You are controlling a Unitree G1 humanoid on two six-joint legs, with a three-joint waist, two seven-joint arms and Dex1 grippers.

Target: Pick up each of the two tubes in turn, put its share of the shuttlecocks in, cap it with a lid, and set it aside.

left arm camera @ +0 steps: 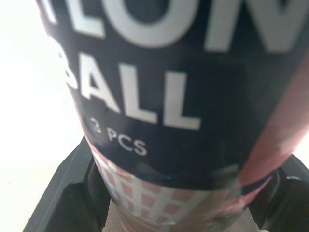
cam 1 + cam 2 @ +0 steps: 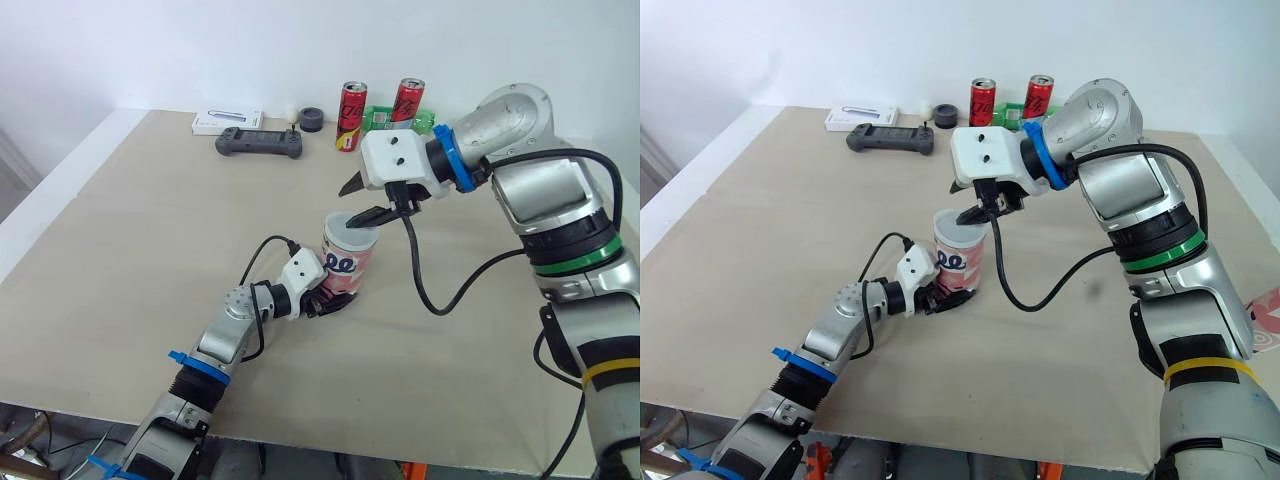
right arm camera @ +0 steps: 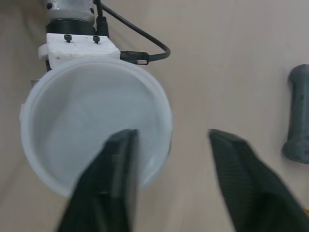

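The broad beige table [image 2: 150,230] is carrying everything, and near its middle a short pink, white and dark-banded cardboard tube [image 2: 350,265] is standing upright, its long axis running straight up from the board.

The left gripper [image 2: 325,298] is reaching in from the robot's near-left and is clamping the tube low on its body, with one black finger [image 1: 67,193] on each side of the wall. The right gripper [image 3: 171,137] is hovering directly above the tube's top, pointing down at a slant to the tube's axis. Its jaws are standing wide with nothing between them: one finger is lying over the top and the other is hanging outside the rim, over bare table. The tube's top is therefore just below the right gripper, which is the nearer arm for any work at that end.

A pale translucent round plastic lid [image 3: 82,116] is covering the mouth; whether it is fully pressed home is hard to say, since the frosted plastic is hiding the seam and whatever is inside.

On the tube's dark band, white letters are reading "BALL" and "3 PCS", above a pink-and-white grid pattern.

Along the far edge, well apart, a black game controller [image 2: 259,143] and two red drink cans [image 2: 352,115] are sitting.
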